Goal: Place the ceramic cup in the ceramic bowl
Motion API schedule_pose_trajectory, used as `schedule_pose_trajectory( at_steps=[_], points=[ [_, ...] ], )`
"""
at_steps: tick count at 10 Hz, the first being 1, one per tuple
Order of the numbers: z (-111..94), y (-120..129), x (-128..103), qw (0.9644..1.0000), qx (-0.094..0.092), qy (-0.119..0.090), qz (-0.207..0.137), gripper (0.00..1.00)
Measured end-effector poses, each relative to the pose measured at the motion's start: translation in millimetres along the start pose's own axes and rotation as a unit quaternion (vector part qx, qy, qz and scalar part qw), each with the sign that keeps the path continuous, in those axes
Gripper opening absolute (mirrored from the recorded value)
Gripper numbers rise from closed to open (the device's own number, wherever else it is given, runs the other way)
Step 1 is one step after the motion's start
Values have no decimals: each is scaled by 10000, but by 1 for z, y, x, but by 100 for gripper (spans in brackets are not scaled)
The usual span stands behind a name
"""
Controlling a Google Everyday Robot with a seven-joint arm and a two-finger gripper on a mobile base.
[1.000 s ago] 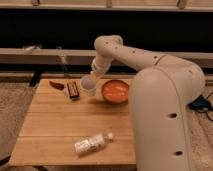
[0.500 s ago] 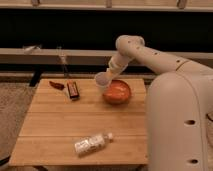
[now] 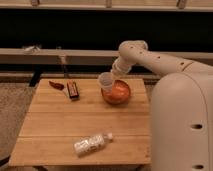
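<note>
Your claw (image 3: pixel 111 76) sits above the upper-left rim of the ceramic bowl (image 3: pixel 118 93), at the end of the white arm (image 3: pixel 150 59) that reaches in from the right. It is clamped on the ceramic cup (image 3: pixel 106 80), which hangs tilted, its open mouth turned toward you and to the left, over the bowl's rim at about ten o'clock. You cannot tell whether the cup touches the rim.

Working down in size: the robot's white body (image 3: pixel 182 122) fills the right side of your view. The wooden surface (image 3: pixel 60 130) spreads across the middle. The orange bowl rests on it at about one o'clock from the surface's centre, close to the far edge. A clear plastic bottle (image 3: pixel 92 144) with a white cap lies on its side at about six o'clock, near the front edge, well apart from the bowl. A dark flat packet (image 3: pixel 73 90) lies at about eleven o'clock, and a small red item (image 3: pixel 56 85) sits just beside it, further left, toward the far left corner.
</note>
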Motion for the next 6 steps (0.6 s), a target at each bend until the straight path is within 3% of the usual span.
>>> schedule_pose_trajectory(
  at_steps=[4, 6],
  points=[
    [6, -12, 12, 9993, 250, -51, 266, 65],
    [10, -21, 20, 9986, 339, -49, 394, 78]
  ],
)
